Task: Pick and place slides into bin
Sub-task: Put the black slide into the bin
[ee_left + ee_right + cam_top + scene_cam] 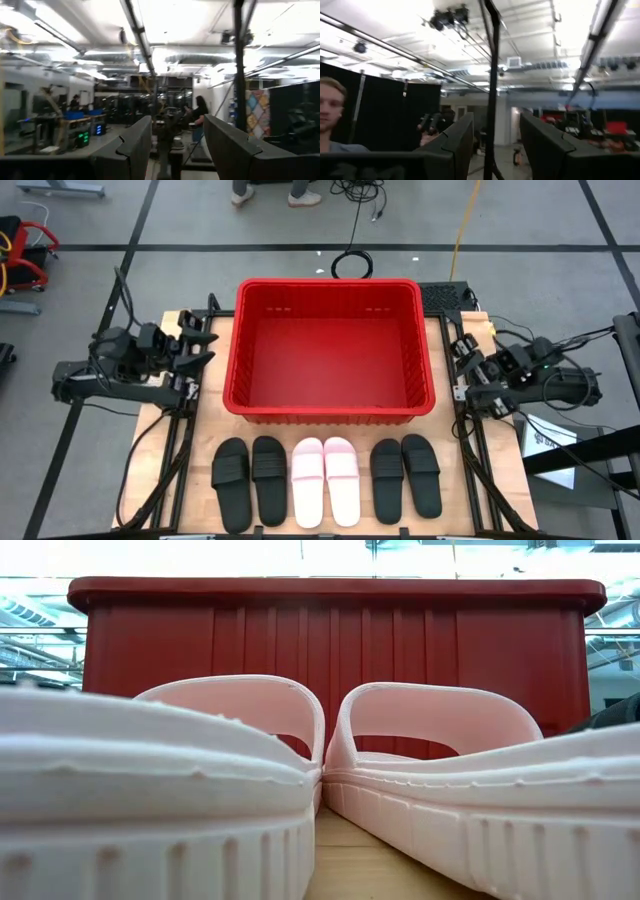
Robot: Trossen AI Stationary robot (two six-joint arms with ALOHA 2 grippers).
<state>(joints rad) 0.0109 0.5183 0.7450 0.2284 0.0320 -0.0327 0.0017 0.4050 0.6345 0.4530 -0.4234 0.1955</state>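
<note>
Several slides lie side by side along the table's near edge, soles down: two black ones [250,480] at the left, a pale pink pair [325,478] in the middle, two black ones [405,476] at the right. The pink pair [430,730] fills the low view. Behind them stands the red bin [330,345], nothing inside it. My left gripper [205,348] stands open at the bin's left side, raised, touching nothing. My right gripper [462,365] stands open at the bin's right side, also raised. Both wrist views show open fingers against the room.
A wooden table [215,415] carries everything; dark frame rails run along its left and right edges. A black box [443,297] sits at the far right corner. People stand in the room beyond, one close in the right wrist view [332,120].
</note>
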